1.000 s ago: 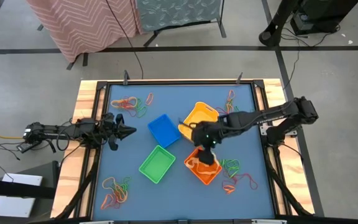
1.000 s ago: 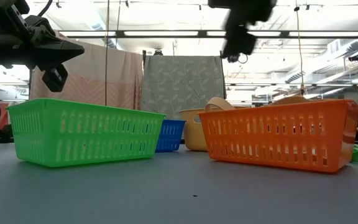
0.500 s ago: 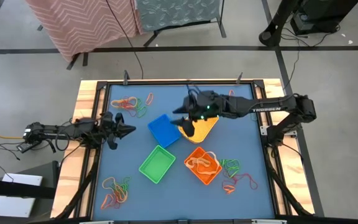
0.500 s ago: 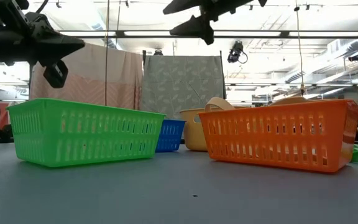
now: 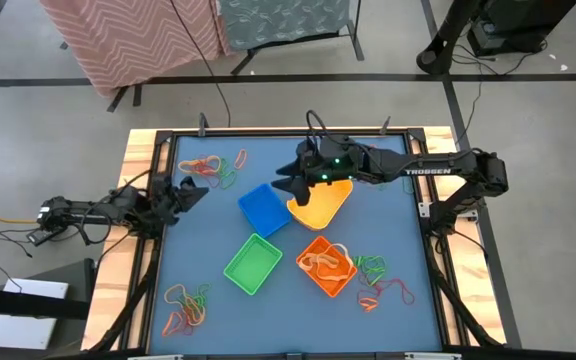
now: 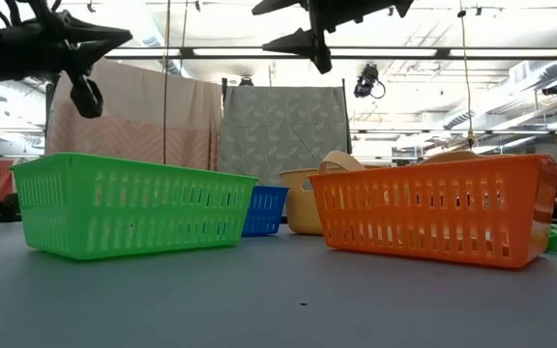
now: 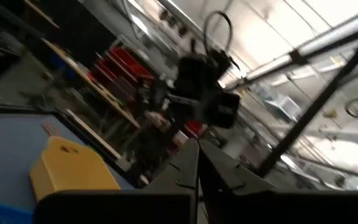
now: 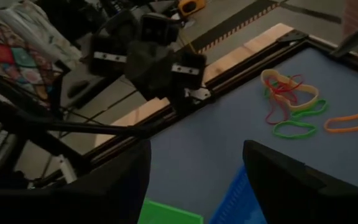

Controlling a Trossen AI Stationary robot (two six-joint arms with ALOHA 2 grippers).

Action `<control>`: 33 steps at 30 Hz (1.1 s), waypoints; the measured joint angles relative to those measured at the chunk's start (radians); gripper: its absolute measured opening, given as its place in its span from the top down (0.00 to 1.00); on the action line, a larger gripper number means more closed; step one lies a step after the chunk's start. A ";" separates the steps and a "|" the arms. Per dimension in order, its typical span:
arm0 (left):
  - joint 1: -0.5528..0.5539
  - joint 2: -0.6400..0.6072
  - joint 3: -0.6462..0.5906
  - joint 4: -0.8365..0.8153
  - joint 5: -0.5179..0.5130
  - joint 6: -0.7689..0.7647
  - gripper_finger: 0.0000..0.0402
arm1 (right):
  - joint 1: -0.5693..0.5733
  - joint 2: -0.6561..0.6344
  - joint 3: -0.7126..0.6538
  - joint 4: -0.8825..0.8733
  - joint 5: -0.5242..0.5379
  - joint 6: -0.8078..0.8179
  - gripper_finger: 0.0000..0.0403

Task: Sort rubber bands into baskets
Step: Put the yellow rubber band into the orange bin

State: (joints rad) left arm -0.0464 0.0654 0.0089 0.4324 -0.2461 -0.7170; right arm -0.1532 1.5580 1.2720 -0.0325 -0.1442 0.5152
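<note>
Four baskets stand mid-table: blue [image 5: 263, 208], yellow [image 5: 325, 203], green [image 5: 253, 263] and orange [image 5: 326, 267]; the orange one holds orange rubber bands [image 5: 320, 262]. Loose rubber bands lie in heaps at the far left [image 5: 213, 168], near left [image 5: 186, 305], near right [image 5: 378, 275] and far right [image 5: 370, 160]. My right gripper [image 5: 284, 182] is open and empty, held high between the blue and yellow baskets, pointing toward the table's left; its fingers stand wide apart in its wrist view [image 8: 197, 155]. My left gripper [image 5: 201, 190] is shut and empty, raised at the table's left edge.
The table has a raised black frame [image 5: 143, 160] around a blue mat. Bare mat lies along the near edge between the green basket and the near-left heap. Black cables [image 5: 313, 125] run over the far edge. Fabric racks stand behind the table.
My right gripper has risen from above the orange basket and swung toward the far edge, turning level, so it now points left beside the yellow basket. My left gripper has shifted a little toward the far left and tipped upward. The baskets have not moved.
</note>
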 joint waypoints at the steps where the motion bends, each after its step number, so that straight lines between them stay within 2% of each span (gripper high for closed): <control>1: 0.000 0.000 0.000 0.006 -0.005 -0.001 0.96 | 0.000 -0.001 0.000 0.001 -0.007 0.008 0.35; 4: 0.000 0.000 0.000 0.022 -0.052 0.004 0.96 | 0.000 -0.010 0.000 -0.004 -0.024 0.035 0.35; 8: 0.001 0.002 0.009 0.008 -0.177 0.000 0.96 | -0.006 -0.035 0.000 -0.005 -0.033 0.040 0.36; 13: 0.033 0.127 0.170 -0.191 -0.196 -0.022 0.96 | -0.025 -0.073 0.000 -0.005 0.030 0.043 0.37; 18: 0.166 0.371 0.475 -0.575 -0.116 0.040 0.96 | -0.067 -0.081 0.000 -0.005 0.065 0.045 0.37; 24: 0.452 0.720 0.839 -0.995 0.176 0.306 0.94 | -0.109 -0.081 0.000 -0.006 -0.003 0.071 0.37; 26: 0.533 0.836 0.939 -1.131 0.233 0.384 0.93 | -0.121 -0.081 0.000 -0.005 -0.033 0.068 0.37; 30: 0.651 1.036 1.106 -1.370 0.252 0.478 0.89 | -0.155 -0.081 0.000 -0.007 -0.115 0.035 0.37; 33: 0.715 1.153 1.150 -1.412 0.231 0.534 0.85 | -0.189 -0.081 0.000 -0.014 -0.189 -0.006 0.37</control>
State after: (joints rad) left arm 0.6685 1.2185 1.1592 -0.9800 -0.0151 -0.1832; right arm -0.3417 1.4773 1.2720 -0.0460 -0.3337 0.5093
